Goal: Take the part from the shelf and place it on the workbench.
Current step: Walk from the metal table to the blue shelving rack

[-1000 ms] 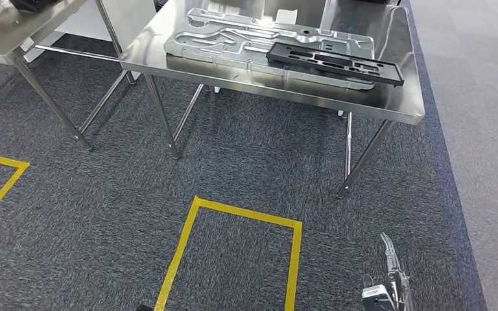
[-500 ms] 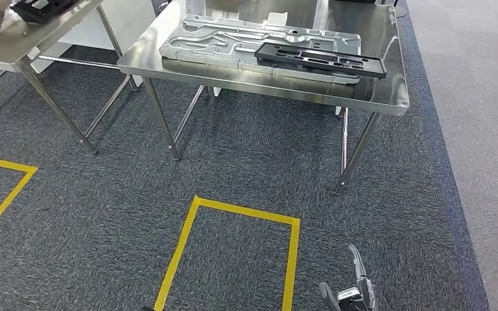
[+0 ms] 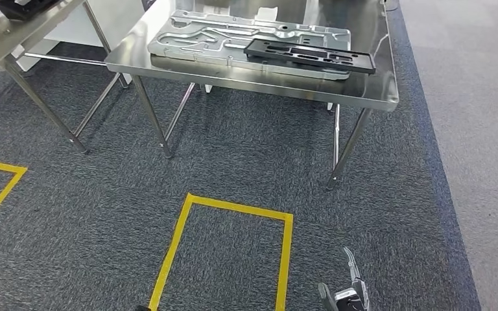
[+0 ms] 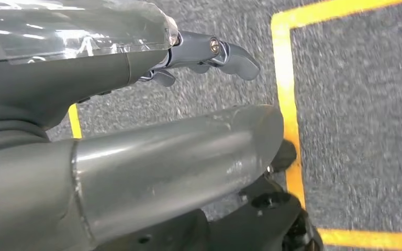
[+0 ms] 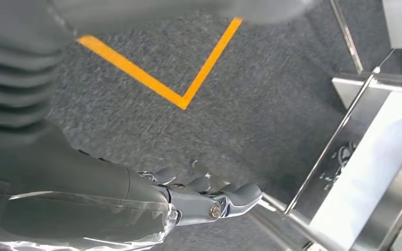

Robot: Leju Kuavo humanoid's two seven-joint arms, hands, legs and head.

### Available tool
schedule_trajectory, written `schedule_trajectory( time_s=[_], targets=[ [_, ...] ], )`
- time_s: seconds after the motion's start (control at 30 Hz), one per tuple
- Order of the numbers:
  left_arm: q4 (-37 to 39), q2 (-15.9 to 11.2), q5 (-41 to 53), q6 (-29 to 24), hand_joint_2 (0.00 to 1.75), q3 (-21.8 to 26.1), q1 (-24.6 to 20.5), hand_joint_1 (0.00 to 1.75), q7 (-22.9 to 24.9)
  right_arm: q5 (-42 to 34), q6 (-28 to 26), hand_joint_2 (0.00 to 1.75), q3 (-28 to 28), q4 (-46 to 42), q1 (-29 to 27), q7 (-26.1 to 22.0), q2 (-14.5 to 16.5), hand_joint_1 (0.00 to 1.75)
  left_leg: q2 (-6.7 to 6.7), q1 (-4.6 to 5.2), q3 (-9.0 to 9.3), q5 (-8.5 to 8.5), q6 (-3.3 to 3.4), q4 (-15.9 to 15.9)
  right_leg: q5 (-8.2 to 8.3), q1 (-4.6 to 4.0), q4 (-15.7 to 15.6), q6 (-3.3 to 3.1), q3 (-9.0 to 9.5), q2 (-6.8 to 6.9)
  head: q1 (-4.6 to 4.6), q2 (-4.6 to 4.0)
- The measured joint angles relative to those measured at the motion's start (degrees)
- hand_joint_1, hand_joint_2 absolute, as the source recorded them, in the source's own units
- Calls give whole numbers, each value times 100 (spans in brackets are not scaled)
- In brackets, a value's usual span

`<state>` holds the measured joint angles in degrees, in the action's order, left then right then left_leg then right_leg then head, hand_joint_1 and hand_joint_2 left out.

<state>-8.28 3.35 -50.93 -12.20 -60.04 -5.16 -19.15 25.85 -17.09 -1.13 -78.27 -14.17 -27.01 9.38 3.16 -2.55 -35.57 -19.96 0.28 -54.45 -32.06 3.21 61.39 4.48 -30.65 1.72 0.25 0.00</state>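
Note:
A long black part lies on a silver stamped plate on top of the steel workbench ahead of me in the head view. My right hand hangs low at the bottom edge, far below and in front of the bench. The right wrist view shows that hand over the carpet with its fingers loosely apart and nothing in them. My left hand hangs over the carpet beside yellow tape, fingers stretched out, holding nothing.
A second steel table stands at the far left with a dark object on it. A yellow tape rectangle marks the dark carpet in front of the bench. Lighter grey floor runs along the right.
The whole picture has shifted, so the camera has moved; the bench now sits further left in the frame. My right hand has swung left along the bottom edge.

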Motion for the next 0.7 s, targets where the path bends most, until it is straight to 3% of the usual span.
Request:
schedule_trajectory(
  time_s=[0.03, 0.07, 0.1, 0.2, 0.27, 0.33, 0.37, 0.4, 0.43, 0.47, 0.53, 0.6, 0.67, 0.7],
  targets=[
    [3, -13, 0, -7, 0, -1, 4, 0, 4, -1, 8, 0, 0, 17, 14, 3, 1, 0, 40, -26, -50, -53, -82, -123, 145, 25, -269, 27, 110, 119, 14, 0],
    [7, -19, 0, -13, 0, -2, 9, 0, 8, -1, 14, 0, -1, 31, 26, 10, 2, 0, 79, -36, -79, -108, -160, -223, 217, 28, -410, 4, 163, 209, 14, 0],
    [9, -25, 0, -19, 0, -3, 14, 0, 11, -2, 18, 0, -4, 42, 35, 15, 2, 0, 123, -40, -83, -151, -228, -287, 226, 17, -414, -57, 145, 256, 15, 0],
    [11, -16, 0, -21, 0, -5, 18, 0, 13, -3, 19, 0, -20, 66, 31, 25, 0, 0, 221, -98, -33, -221, -363, -322, 252, -26, -314, -277, 47, 89, -19, -1],
    [12, -16, -1, -20, 0, -5, 20, 0, 12, -3, 20, 0, -25, 82, 33, 27, 1, 0, 51, -115, -142, -542, -375, -650, 309, -43, -313, -374, -3, -29, -47, -1],
    [13, -21, -4, -21, 0, -7, 31, 0, 12, -1, 21, 0, -25, 102, 40, 29, 3, 0, -175, -68, -403, -1065, -317, -1402, 350, -81, -309, -438, -59, -146, -79, -1],
    [13, -23, -6, -23, 0, -7, 38, 0, 13, 2, 21, 0, -26, 118, 40, 30, 4, 0, -228, -31, -522, -1251, -279, -1772, 363, -113, -304, -459, -85, -214, -90, -1],
    [13, -25, -9, -25, 0, -7, 44, 0, 13, 4, 21, 0, -29, 134, 36, 32, 4, 0, -256, 6, -574, -1332, -235, -1995, 372, -148, -298, -472, -105, -287, -97, -1],
    [13, -27, -13, -26, 0, -7, 48, 0, 13, 5, 22, 0, -33, 151, 33, 33, 4, 0, -273, 42, -524, -1297, -180, -1998, 376, -181, -291, -479, -117, -366, -97, -1],
    [13, -28, -16, -26, 0, -7, 49, 0, 12, 5, 22, 0, -36, 166, 32, 34, 4, 0, -300, 78, -374, -1167, -114, -1778, 378, -210, -286, -482, -121, -447, -97, 0],
    [15, -38, -25, -29, 0, -8, 52, 0, 10, 5, 32, 0, -38, 183, 37, 38, 6, 0, -507, 139, 57, -862, 35, -1023, 380, -250, -278, -477, -120, -592, -90, 0],
    [19, -49, -48, -32, 0, -9, 53, 0, 4, 5, 50, 0, -38, 191, 44, 47, 8, 0, -678, 176, 297, -746, 112, -568, 393, -251, -274, -443, -140, -713, -83, 0],
    [21, -50, -73, -35, 0, -9, 35, 0, 1, 5, 61, 0, -38, 199, 37, 59, 9, 0, -623, 200, 329, -742, 121, -493, 419, -227, -292, -375, -166, -822, -88, 0],
    [21, -44, -80, -35, 0, -10, 23, 0, 2, 5, 62, 0, -39, 203, 28, 63, 7, 0, -556, 195, 346, -725, 136, -452, 415, -220, -288, -342, -171, -797, -86, 0]
  ],
)
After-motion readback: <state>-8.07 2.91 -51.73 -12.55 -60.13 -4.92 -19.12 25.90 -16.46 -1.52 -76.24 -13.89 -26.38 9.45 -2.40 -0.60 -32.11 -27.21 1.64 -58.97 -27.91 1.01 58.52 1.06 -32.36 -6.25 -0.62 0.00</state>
